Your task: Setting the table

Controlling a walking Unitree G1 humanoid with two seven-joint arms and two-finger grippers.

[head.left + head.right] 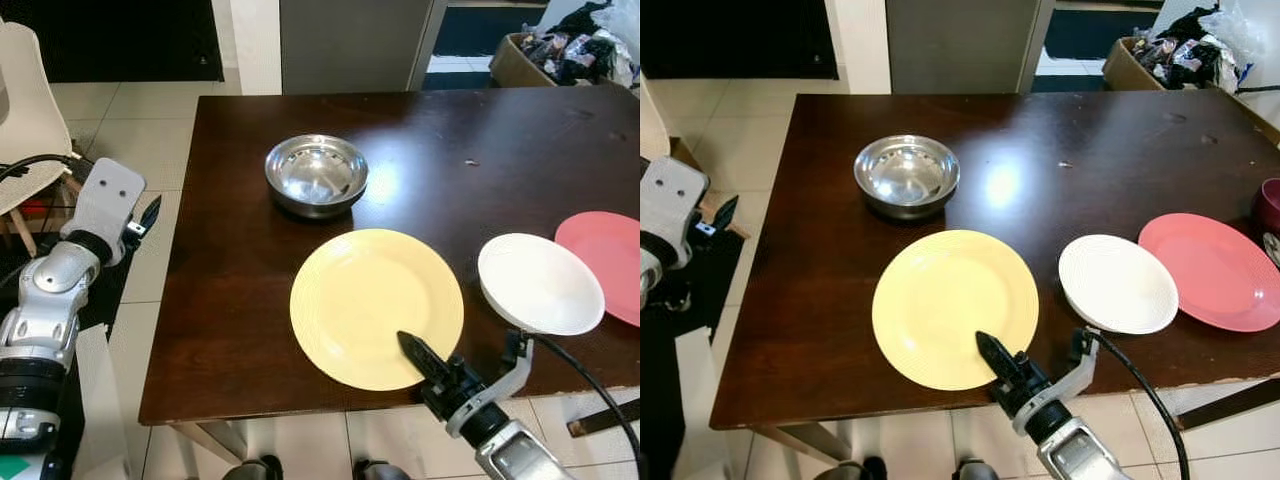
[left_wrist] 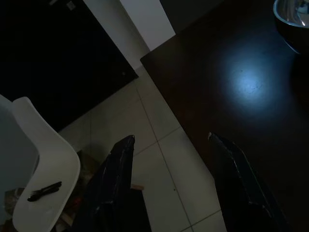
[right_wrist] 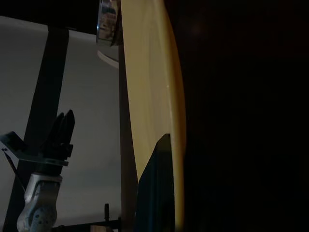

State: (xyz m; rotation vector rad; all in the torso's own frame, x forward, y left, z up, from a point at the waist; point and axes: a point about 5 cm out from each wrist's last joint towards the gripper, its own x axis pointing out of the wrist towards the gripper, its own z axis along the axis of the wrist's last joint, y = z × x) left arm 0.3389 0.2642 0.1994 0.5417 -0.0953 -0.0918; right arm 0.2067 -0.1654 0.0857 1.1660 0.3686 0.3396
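Observation:
A yellow plate (image 1: pixel 376 300) is held tilted up off the table, near the front edge of the dark wooden table (image 1: pixel 230 300). My right gripper (image 1: pixel 410 348) reaches in from below that edge and is shut on the plate's near rim. One black finger (image 3: pixel 154 183) lies on the plate's face; the other is hidden beneath. Behind the plate stands a steel bowl (image 1: pixel 316 174). To its right sit a white dish (image 1: pixel 540 283) and a pink plate (image 1: pixel 610 262). My left gripper (image 2: pixel 170 139) hangs open over the floor off the table's left side, holding nothing.
A white chair (image 1: pixel 20 110) stands at the left, with a small black utensil (image 2: pixel 43 191) on its seat. A dark red cup (image 1: pixel 1270 205) sits at the table's right edge. A box of clutter (image 1: pixel 560 50) and a grey cabinet (image 1: pixel 350 45) stand behind the table.

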